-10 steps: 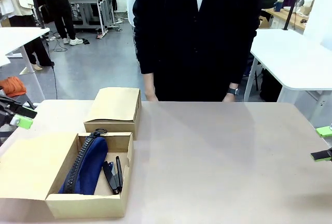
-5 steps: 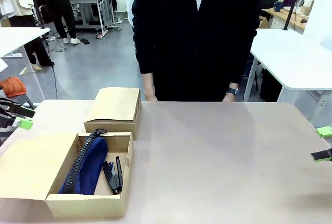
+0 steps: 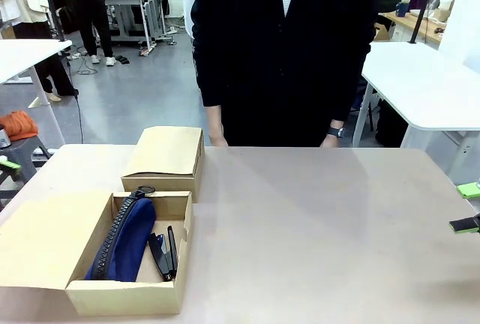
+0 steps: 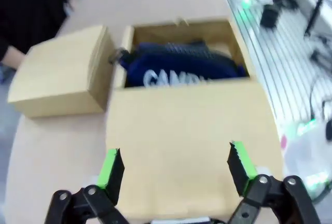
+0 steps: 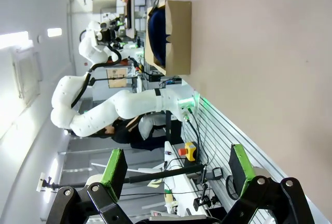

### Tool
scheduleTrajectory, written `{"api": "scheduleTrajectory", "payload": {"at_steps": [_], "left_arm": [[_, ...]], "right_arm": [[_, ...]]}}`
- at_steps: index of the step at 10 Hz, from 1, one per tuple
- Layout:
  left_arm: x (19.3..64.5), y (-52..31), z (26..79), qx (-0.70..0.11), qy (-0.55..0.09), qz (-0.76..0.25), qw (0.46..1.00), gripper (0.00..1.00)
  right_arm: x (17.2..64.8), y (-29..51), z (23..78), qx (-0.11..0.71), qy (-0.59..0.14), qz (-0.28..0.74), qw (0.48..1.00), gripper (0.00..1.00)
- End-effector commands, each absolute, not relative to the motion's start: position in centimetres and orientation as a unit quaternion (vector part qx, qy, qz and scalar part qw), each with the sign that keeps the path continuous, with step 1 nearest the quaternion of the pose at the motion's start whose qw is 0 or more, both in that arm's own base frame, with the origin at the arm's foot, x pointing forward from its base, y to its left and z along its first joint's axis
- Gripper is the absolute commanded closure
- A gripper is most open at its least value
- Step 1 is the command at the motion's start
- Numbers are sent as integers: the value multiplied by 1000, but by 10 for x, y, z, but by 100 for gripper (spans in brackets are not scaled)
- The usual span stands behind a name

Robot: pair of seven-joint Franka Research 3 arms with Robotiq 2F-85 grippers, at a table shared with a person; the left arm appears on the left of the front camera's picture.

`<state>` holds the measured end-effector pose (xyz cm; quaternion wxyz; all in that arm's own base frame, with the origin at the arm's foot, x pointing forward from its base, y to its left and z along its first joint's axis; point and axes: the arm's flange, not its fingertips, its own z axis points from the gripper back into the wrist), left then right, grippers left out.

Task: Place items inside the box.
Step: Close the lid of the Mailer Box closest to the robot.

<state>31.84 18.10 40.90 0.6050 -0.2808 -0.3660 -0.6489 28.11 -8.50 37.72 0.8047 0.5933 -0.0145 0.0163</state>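
The box [image 3: 139,260] sits open at the near left of the table [image 3: 315,234], flap [image 3: 41,238] folded out to its left. Inside it: the navy pouch [image 3: 124,240] along the left wall, long axis running near to far, and black clip tools [image 3: 163,253] lying parallel just to its right. No yellow knife that you can make out. A second, closed box [image 3: 165,160] stands just behind, touching or nearly so. The rest of the table looks bare, so packing reads as done or close to it. Left gripper [image 4: 176,167] has its jaws wide and empty, hovering off the table's left edge, short of the flap; from its wrist the box lies straight ahead, with the pouch [image 4: 181,68] crosswise to the fingers, white lettering up. Right gripper [image 5: 176,172] is also wide and empty, off the table's right edge, well apart from the box [image 5: 168,35]. Your left arm is much the nearer. The person [image 3: 285,54] stands at the far side, hands [image 3: 217,138] at the table edge.
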Motion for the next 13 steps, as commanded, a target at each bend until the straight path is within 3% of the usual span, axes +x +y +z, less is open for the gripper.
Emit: {"api": "scheduleTrajectory", "payload": {"at_steps": [1, 7, 13], "left_arm": [[331, 224, 388, -252, -341, -646, 634, 0], [359, 237, 311, -290, -288, -574, 709, 0], [364, 212, 292, -371, -314, -586, 648, 0]], "right_arm": [[281, -84, 381, 599, -16, 8, 800, 0], [281, -84, 381, 599, -16, 8, 800, 0], [281, -84, 381, 599, -16, 8, 800, 0]]}}
